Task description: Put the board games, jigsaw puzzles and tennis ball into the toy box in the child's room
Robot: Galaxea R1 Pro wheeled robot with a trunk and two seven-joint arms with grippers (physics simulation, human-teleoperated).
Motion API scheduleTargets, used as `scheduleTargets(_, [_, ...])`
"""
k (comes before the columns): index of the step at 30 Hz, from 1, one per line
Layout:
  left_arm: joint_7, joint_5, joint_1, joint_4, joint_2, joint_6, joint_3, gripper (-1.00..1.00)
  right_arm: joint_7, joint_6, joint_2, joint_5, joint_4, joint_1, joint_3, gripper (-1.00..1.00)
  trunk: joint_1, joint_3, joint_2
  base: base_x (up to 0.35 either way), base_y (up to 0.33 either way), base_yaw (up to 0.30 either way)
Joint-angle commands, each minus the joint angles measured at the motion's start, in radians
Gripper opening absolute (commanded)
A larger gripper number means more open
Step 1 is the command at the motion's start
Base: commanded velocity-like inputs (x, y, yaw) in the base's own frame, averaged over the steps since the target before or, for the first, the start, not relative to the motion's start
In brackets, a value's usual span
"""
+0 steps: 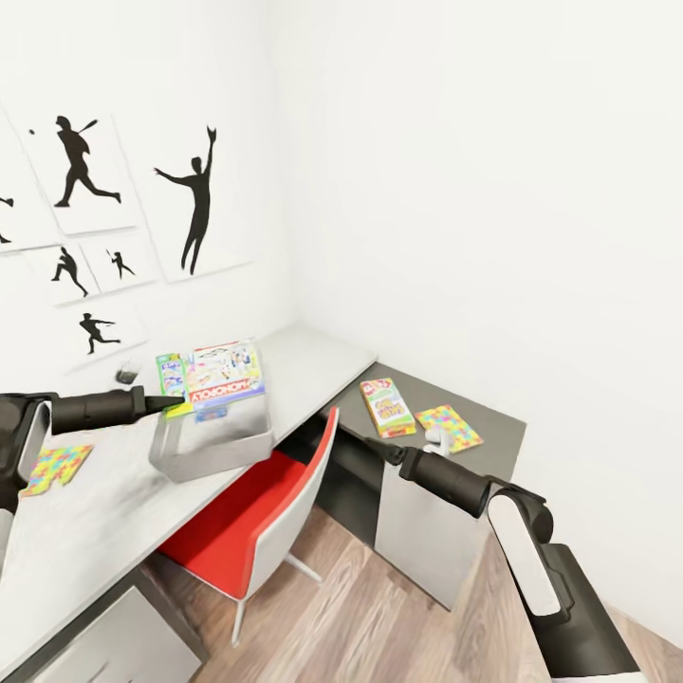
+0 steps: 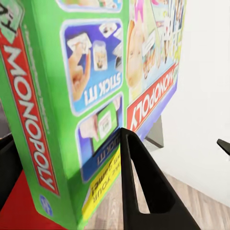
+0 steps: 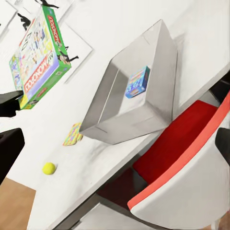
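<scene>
1. head view: left gripper (image 1: pixel 175 402) holds the flat green monopoly board game box with the red banner (image 1: pixel 224 377) by one edge, in the air above the light grey rectangular toy bin (image 1: pixel 211 446); the box does not touch the bin.
2. left wrist view: a black finger (image 2: pixel 143 187) lies against the monopoly box's (image 2: pixel 96 96) printed face, pinching it; the opposite finger is hidden behind the box.
3. right wrist view: a small blue board game box (image 3: pixel 138 82) lies inside the bin (image 3: pixel 129 91); the monopoly box (image 3: pixel 40 57) hangs above the bin.
4. head view: the bin sits near the front edge of the light grey desk top (image 1: pixel 114 503), with a red-and-white chair (image 1: pixel 261 507) tucked just below it.
5. one thin multicoloured puzzle mat (image 1: pixel 55 468) lies flat on the grey top, left of the bin; the right wrist view shows it (image 3: pixel 72 134) with the small yellow-green tennis ball (image 3: pixel 48 168) nearby, apart from it.
6. on the lower dark grey desk section (image 1: pixel 493 427): a colourful skip-bo style box (image 1: pixel 387 406) and a second puzzle mat (image 1: pixel 449 427), side by side, not touching.
7. right gripper (image 1: pixel 375 444) hovers in front of the dark section; cannot tell how its fingers stand.
8. black sports silhouette prints (image 1: pixel 81 171) hang on the white wall.
</scene>
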Motion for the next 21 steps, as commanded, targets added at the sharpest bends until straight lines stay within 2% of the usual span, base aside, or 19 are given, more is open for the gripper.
scheduleTargets(1, [0.012,0.007,-0.012,0.011,-0.002,0.012,-0.002,-1.00,0.001,0.004,-0.001,-0.002,0.000,-0.001,0.000,1.00,0.001,-0.002,-0.002,0.284,-0.062,0.000])
scheduleTargets(7, [0.037,0.001,-0.035,0.038,0.001,0.005,-0.008,-1.00,0.000,0.006,-0.001,0.002,-0.001,-0.001,0.000,1.00,0.001,-0.002,-0.002,0.247,0.052,0.000])
scheduleTargets(13, [0.040,-0.001,-0.036,0.039,0.001,-0.006,-0.015,-1.00,-0.001,0.007,0.000,0.008,-0.002,-0.001,0.001,1.00,0.001,-0.002,-0.002,0.077,0.080,0.000])
scheduleTargets(16, [0.040,-0.032,-0.036,0.040,-0.004,-0.007,-0.016,-1.00,-0.001,0.007,0.000,0.007,-0.001,-0.001,0.001,1.00,0.001,-0.002,-0.002,0.006,0.142,0.000])
scheduleTargets(18, [0.041,-0.074,-0.036,0.040,-0.006,-0.007,-0.015,-1.00,-0.001,0.007,-0.001,0.008,-0.002,-0.001,0.001,1.00,0.001,-0.002,-0.002,0.002,0.079,-0.026])
scheduleTargets(21, [0.041,-0.101,-0.036,0.040,-0.006,-0.008,-0.015,-1.00,-0.001,0.005,-0.001,0.008,-0.002,-0.001,0.001,1.00,0.001,-0.001,-0.002,0.001,0.184,-0.026])
